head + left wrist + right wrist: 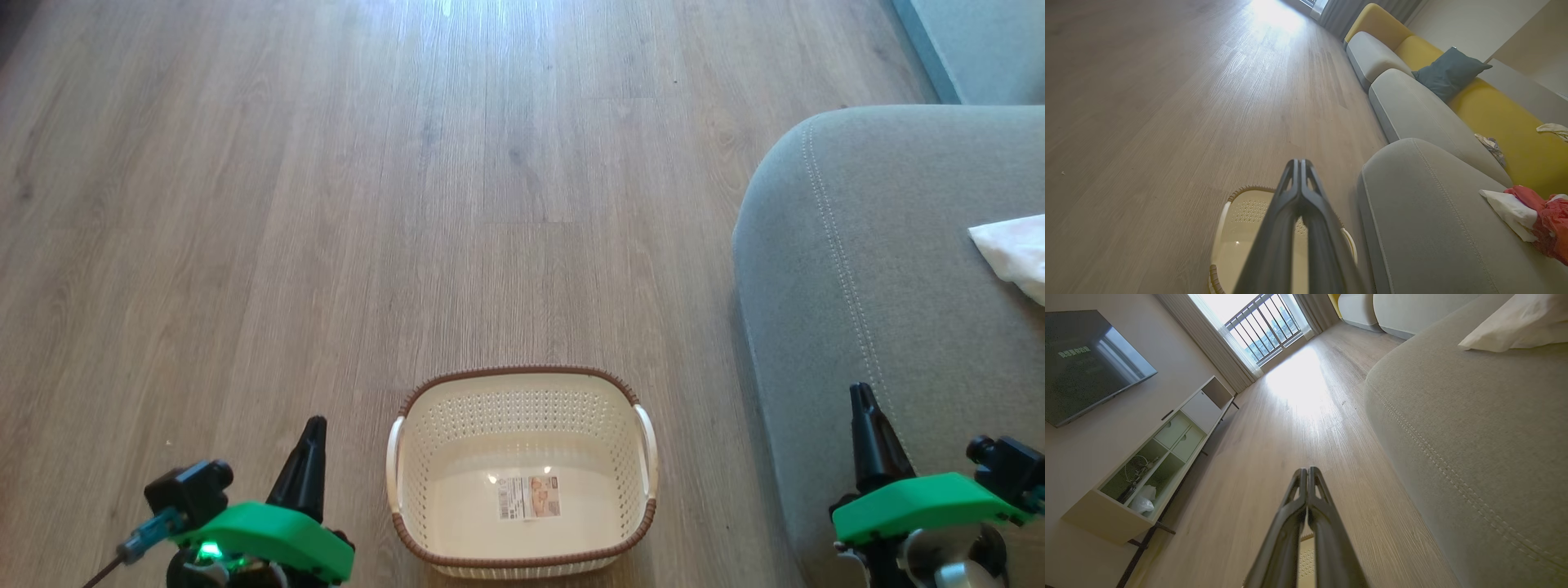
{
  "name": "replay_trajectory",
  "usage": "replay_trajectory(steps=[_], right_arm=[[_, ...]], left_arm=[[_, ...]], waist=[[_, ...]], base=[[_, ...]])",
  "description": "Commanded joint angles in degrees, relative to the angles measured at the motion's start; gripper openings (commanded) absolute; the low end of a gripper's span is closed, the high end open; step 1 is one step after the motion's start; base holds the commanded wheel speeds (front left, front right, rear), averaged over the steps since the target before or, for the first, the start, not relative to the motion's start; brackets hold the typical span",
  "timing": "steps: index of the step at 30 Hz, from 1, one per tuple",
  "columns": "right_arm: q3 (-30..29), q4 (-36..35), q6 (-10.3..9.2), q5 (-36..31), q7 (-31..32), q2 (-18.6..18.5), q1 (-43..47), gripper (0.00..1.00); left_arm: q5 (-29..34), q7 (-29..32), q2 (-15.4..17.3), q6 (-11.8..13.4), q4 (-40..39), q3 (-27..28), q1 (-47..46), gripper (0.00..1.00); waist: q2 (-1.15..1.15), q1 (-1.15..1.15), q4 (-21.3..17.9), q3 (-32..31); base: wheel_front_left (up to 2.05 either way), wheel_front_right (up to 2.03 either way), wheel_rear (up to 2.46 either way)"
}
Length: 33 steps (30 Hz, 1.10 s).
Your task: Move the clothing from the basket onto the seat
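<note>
Cream perforated plastic basket with brown woven rim is sitting empty on the wooden floor, red-and-white soft fabric clothing is lying on the large grey upholstered seat, and I am holding my left claw and right claw closed tight around nothing, task seemingly done.

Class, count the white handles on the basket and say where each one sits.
2. The left handle is on the basket's left wall and the right handle on its right wall, both just under the brown rim. None looks hidden.
</note>
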Motion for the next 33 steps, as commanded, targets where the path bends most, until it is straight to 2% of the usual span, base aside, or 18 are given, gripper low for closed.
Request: replay_trajectory(steps=[1, 33], right_arm=[[0.0, -1.7, 0.0, 1.4, 0.4, 0.1, -3.4, 0.0], [-1.3, -1.2, -0.01, 20.6, 5.7, 0.3, -5.0, 0.0]], left_arm=[[-1.4, 0.2, 0.0, -0.4, -1.8, 1.1, -2.9, 0.0], [-21.9, 5.6, 0.0, -1.8, -1.8, 5.1, -4.4, 0.0]], waist=[[0.0, 0.0, 0.0, 0.0], [0.0, 0.0, -0.9, 0.5]], base=[[0.0, 0.0, 0.0], [0.0, 0.0, 0.0]])
